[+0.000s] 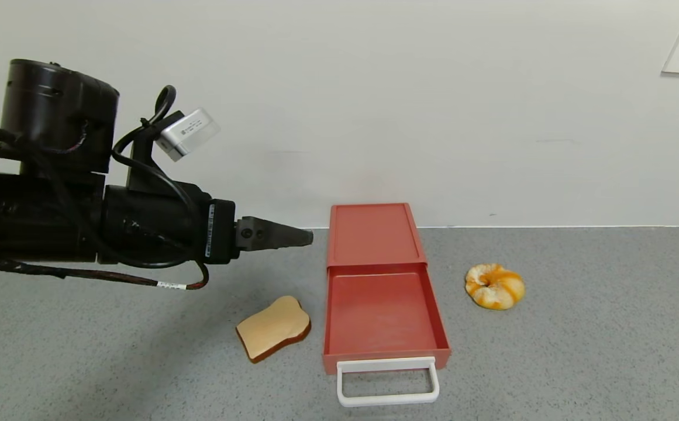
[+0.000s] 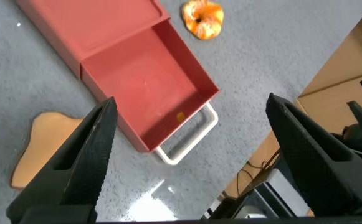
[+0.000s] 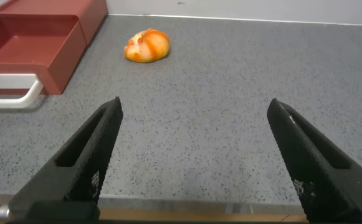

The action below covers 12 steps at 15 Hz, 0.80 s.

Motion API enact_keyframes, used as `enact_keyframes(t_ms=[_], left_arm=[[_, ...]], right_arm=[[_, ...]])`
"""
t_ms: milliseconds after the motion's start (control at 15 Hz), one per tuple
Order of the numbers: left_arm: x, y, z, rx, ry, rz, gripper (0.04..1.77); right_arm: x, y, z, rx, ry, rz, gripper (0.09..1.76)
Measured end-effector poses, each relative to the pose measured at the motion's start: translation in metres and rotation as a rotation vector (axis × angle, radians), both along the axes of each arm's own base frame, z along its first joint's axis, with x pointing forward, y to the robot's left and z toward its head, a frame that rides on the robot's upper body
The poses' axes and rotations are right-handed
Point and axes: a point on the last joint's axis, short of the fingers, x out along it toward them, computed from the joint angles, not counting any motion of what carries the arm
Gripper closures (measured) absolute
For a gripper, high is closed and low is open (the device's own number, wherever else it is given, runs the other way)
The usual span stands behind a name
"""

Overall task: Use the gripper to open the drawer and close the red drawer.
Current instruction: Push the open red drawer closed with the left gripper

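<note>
Below and to the right of the left gripper (image 1: 307, 237) fingertips, the red drawer (image 1: 379, 280) lies flat on the grey table (image 1: 579, 351), its long axis running from the wall toward the robot. Its tray is slid fully out, with the white handle (image 1: 387, 381) pointing at the robot. The left gripper's fingers (image 2: 84, 158) are spread wide, holding nothing, well above the drawer. A bread slice (image 1: 273, 335) lies under them, and a pastry (image 1: 494, 285) lies beyond the drawer. The right gripper (image 3: 196, 162), also wide open and empty, hovers low, off the drawer's right.
</note>
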Motion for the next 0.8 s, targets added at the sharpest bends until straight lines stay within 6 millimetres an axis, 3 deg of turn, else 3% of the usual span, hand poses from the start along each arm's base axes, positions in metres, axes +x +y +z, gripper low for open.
enact_keyframes(t_ms=[800], left_arm=[[-0.0047,0.0029,-0.0023,0.000,0.001,0.000,0.09]], right_arm=[[0.0000,0.0000,0.0000,0.000,0.000,0.000,0.14]])
